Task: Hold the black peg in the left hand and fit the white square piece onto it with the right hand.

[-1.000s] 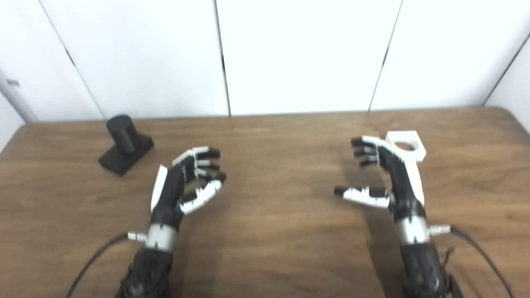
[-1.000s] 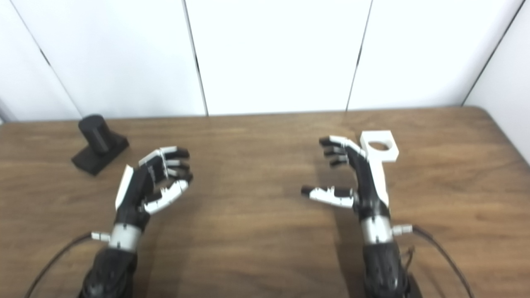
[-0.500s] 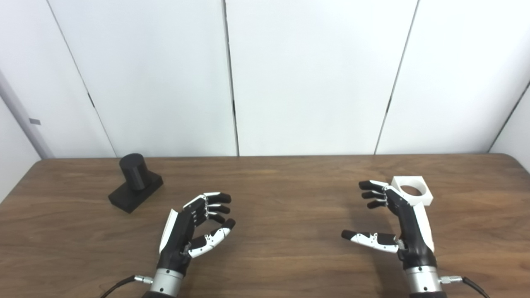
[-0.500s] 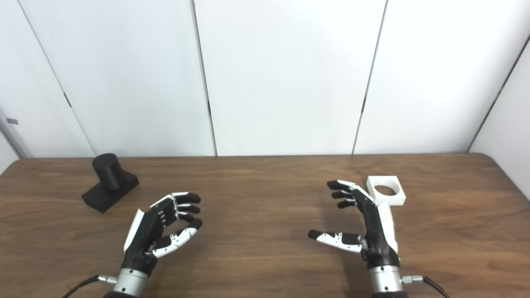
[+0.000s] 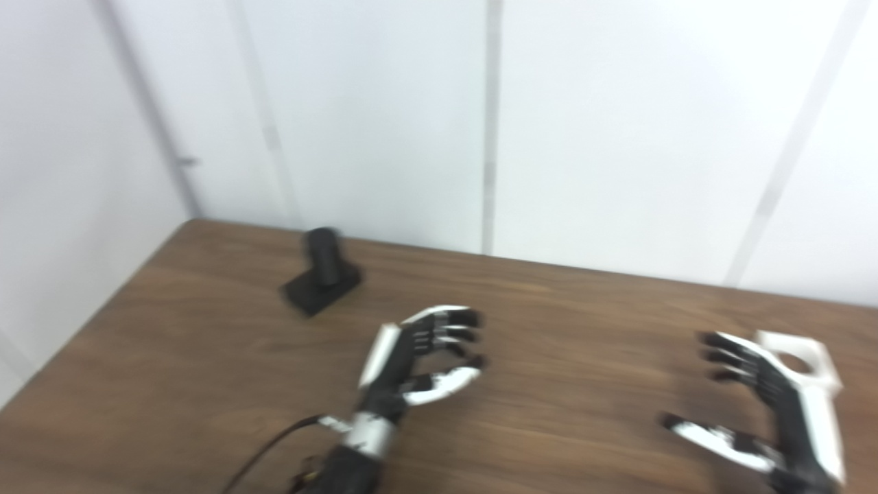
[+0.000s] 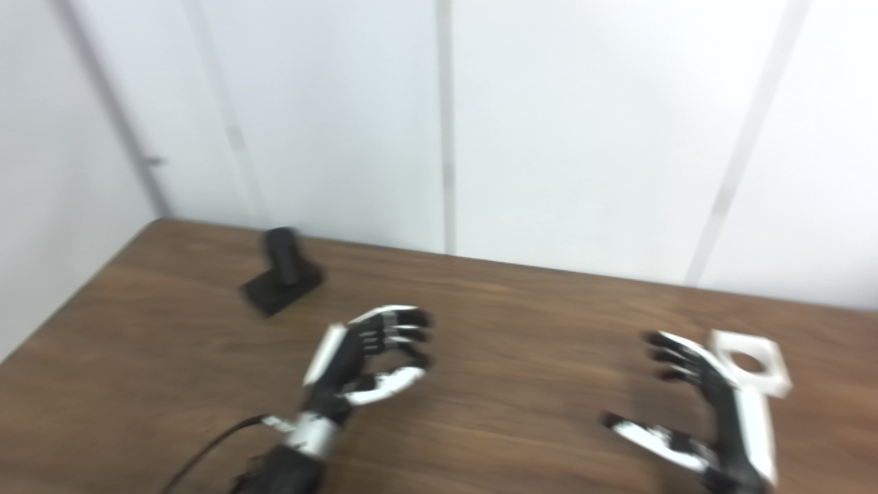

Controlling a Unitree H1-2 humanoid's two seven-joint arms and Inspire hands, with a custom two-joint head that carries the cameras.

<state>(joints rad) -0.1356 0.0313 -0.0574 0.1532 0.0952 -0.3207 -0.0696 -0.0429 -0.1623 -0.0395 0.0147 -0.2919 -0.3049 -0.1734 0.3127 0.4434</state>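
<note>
Black cylindrical peg on its flat black base (image 5: 322,273) stands untouched at the far left of the brown wooden table (image 5: 206,357). Both the left hand (image 5: 420,357) and right hand (image 5: 768,405) hover empty, the left with fingers curled and the right with fingers spread, and the white square piece with a round hole (image 5: 799,360) lies just beyond the right hand.

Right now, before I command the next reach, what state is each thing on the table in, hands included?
black peg: upright on its base, on the table, ungrasped.
white square piece: flat on the table, hole up, just beyond the right hand.
left hand: open, fingers curled, empty.
right hand: open, fingers spread, empty.
</note>
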